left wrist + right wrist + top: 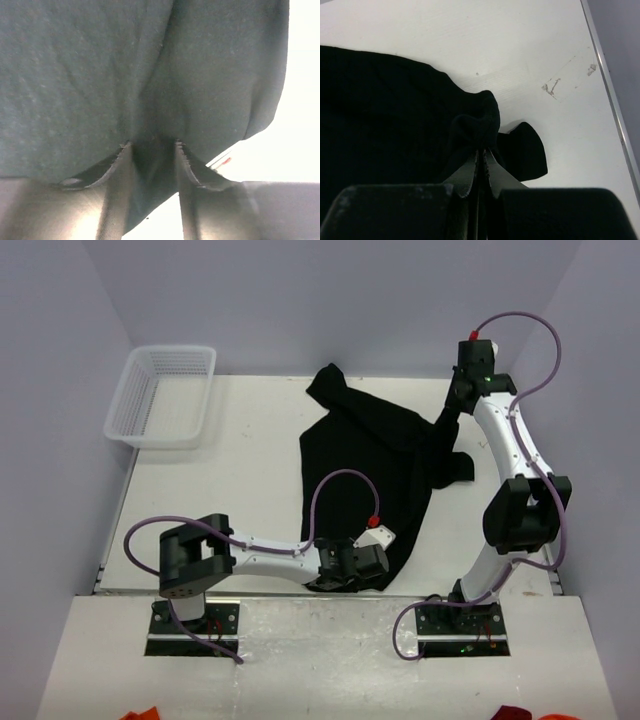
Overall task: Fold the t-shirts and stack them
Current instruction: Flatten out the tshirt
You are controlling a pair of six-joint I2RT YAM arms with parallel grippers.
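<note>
Top view: one black t-shirt [375,465] is seen spread and rumpled over the middle-right of the tabletop [230,500]. A white mesh basket [150,432] is set at the far-left corner. The left tool [372,565] is laid at the t-shirt's near hem, the right tool [452,408] at its far right side.

Left wrist: the fingers [117,165] are held apart with cloth between them. A firm grip cannot be told.

Right wrist: the fingers [470,170] are pressed together on a bunched fold of the t-shirt.
</note>
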